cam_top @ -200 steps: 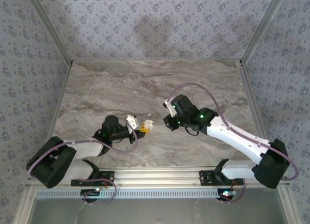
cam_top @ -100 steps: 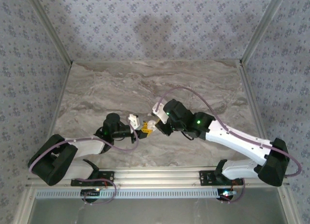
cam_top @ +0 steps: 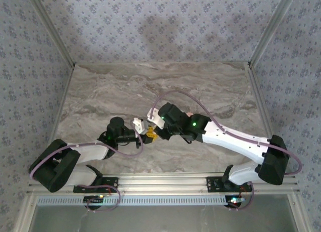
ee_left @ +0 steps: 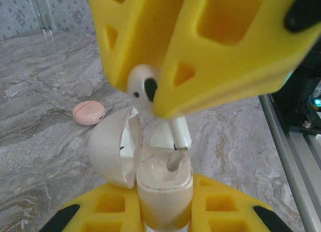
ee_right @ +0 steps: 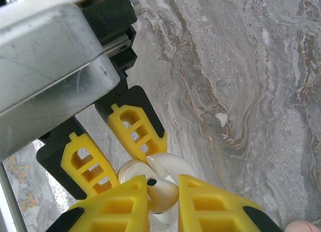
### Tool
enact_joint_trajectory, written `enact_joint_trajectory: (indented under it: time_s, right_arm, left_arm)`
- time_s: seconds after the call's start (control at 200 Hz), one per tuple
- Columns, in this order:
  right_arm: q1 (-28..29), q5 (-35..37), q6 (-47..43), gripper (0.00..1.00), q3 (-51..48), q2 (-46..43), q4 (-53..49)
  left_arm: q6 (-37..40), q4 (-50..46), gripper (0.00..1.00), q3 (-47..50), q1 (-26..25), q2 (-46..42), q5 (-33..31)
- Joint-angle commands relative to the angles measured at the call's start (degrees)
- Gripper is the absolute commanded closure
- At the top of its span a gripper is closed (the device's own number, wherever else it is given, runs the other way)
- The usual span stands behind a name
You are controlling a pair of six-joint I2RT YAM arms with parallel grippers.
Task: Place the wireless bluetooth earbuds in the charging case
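The white charging case (ee_left: pixel 163 179) stands upright between the yellow fingers of my left gripper (ee_left: pixel 165 204), which is shut on it. Its lid (ee_left: pixel 113 149) hangs open to the left. Right above it, my right gripper (ee_left: pixel 150 91) is shut on a white earbud (ee_left: pixel 143 84); the stem (ee_left: pixel 180 134) points down, its tip at the rim of the case's right socket. From the right wrist, the earbud (ee_right: pixel 163 194) sits pinched between my right gripper's fingers (ee_right: pixel 163 202), with the case (ee_right: pixel 150 166) and left gripper (ee_right: pixel 133 171) just beyond. From above, both grippers (cam_top: pixel 145 135) (cam_top: pixel 154 132) meet mid-table.
A small pinkish disc (ee_left: pixel 89 112) lies on the marble table (cam_top: pixel 210 86) behind and left of the case. The aluminium rail (ee_left: pixel 293 151) of the table's edge runs along the right. Patterned walls enclose the table on three sides.
My right arm has swung left across the table, bringing the earbud over the case in my left gripper. The left arm has barely moved.
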State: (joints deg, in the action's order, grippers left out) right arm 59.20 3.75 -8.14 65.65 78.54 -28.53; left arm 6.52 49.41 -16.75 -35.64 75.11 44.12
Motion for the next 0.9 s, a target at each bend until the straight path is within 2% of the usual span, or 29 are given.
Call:
enact_joint_trajectory:
  time_s: [0.0,0.894]
  right_arm:
    - [0.45,1.38,-2.09,0.83,2.20,1.21,-2.01]
    - [3.11,7.41,-6.01,0.83,6.38,5.28,-9.06]
  left_arm:
    - [-0.89,2.45,0.96,-1.35,-0.24,-0.89,1.63]
    - [-1.07,1.43,0.97,-1.62,-0.22,-2.41,0.97]
